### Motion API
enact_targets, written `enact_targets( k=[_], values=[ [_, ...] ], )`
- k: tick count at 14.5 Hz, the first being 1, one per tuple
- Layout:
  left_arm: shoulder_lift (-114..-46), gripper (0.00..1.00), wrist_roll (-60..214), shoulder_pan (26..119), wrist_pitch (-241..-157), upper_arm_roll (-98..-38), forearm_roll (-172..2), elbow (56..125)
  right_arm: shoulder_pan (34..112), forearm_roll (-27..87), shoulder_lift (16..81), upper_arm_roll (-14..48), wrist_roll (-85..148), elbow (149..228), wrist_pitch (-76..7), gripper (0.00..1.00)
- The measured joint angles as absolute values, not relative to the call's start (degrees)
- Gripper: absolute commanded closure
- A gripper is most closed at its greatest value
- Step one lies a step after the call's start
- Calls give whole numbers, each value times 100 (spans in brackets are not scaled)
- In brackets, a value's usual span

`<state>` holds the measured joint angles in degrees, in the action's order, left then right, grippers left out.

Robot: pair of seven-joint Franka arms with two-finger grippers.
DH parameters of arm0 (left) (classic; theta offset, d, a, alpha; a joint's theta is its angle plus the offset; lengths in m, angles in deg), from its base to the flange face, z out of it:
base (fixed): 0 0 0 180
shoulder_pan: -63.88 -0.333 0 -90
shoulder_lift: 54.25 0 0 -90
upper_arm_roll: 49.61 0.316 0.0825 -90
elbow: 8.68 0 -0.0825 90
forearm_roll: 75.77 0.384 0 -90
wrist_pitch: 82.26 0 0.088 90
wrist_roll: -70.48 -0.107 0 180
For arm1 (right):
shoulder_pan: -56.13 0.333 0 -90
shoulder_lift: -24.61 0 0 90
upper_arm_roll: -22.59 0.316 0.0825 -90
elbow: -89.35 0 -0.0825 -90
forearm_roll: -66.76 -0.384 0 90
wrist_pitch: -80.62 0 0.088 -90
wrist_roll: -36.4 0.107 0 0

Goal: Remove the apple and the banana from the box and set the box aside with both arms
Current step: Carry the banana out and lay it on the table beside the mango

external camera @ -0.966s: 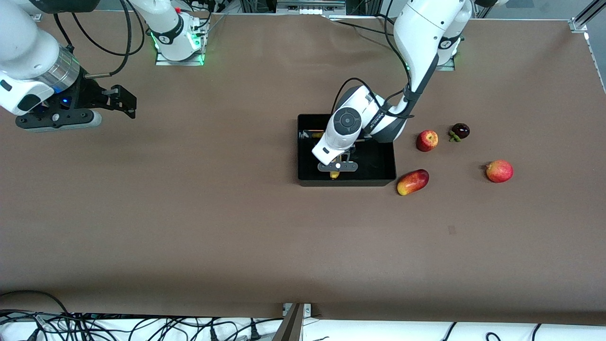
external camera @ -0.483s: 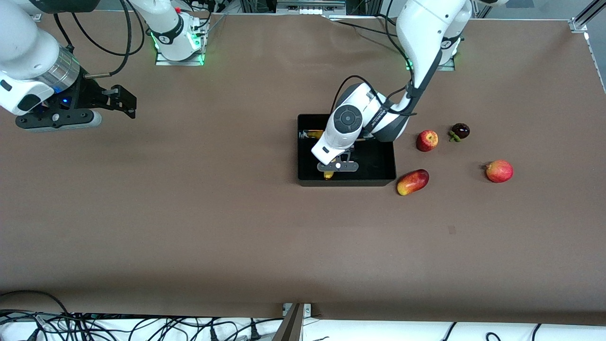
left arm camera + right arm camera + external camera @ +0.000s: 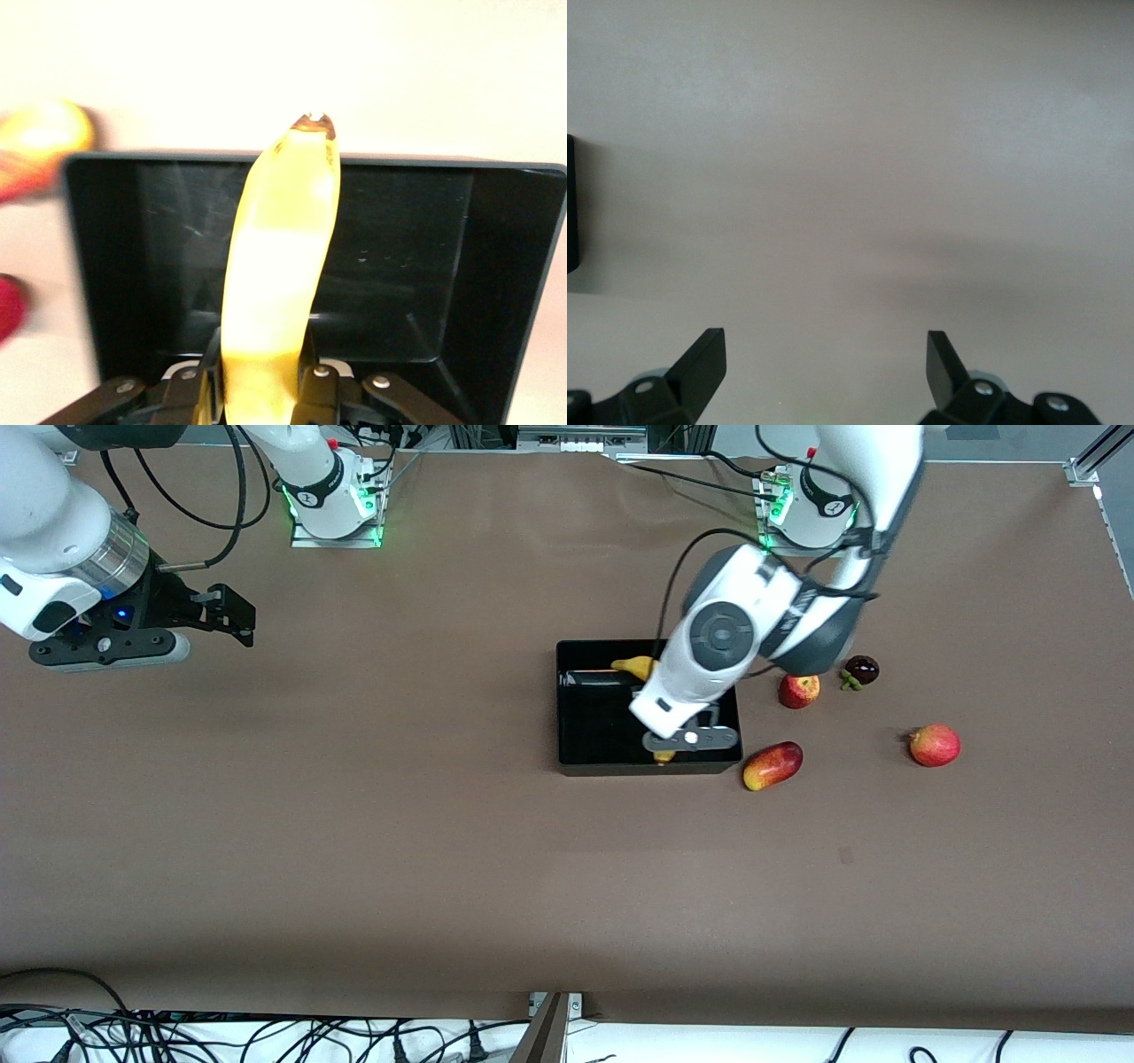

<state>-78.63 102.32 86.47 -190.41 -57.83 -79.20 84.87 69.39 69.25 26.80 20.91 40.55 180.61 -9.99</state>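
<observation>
Brown worktop (image 3: 399,824): your left gripper (image 3: 666,755) jaws clamp the long yellow banana (image 3: 275,283) over the glossy black plastic box (image 3: 585,726), toward its five o'clock corner. An off-centre hold could let it swing free. The right gripper (image 3: 824,363) waits wide over bare worktop.

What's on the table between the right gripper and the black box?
Nothing: the front view shows only bare brown table between the right gripper and the box.
</observation>
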Motion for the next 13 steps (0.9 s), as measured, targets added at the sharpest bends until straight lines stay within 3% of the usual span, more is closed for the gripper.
enact_targets(
  k=[4, 8, 10, 13],
  values=[
    [-7573, 91, 8338, 7637, -18395, -5724, -7916, 8481, 6939, 6925, 2680, 2090, 4055, 18061, -998, 0],
    [-7545, 91, 6203, 6564, -18272, -5699, -7321, 8630, 6940, 6925, 2680, 2090, 4055, 18061, -998, 0],
    [-7547, 88, 5569, 6214, -18517, -5694, -6980, 8880, 6940, 6925, 2680, 2090, 4055, 18060, -998, 0],
    [-7593, 88, 5043, 5876, -19724, -5675, -6890, 9665, 6940, 6925, 2680, 2090, 4055, 18060, -998, 0]
  ],
)
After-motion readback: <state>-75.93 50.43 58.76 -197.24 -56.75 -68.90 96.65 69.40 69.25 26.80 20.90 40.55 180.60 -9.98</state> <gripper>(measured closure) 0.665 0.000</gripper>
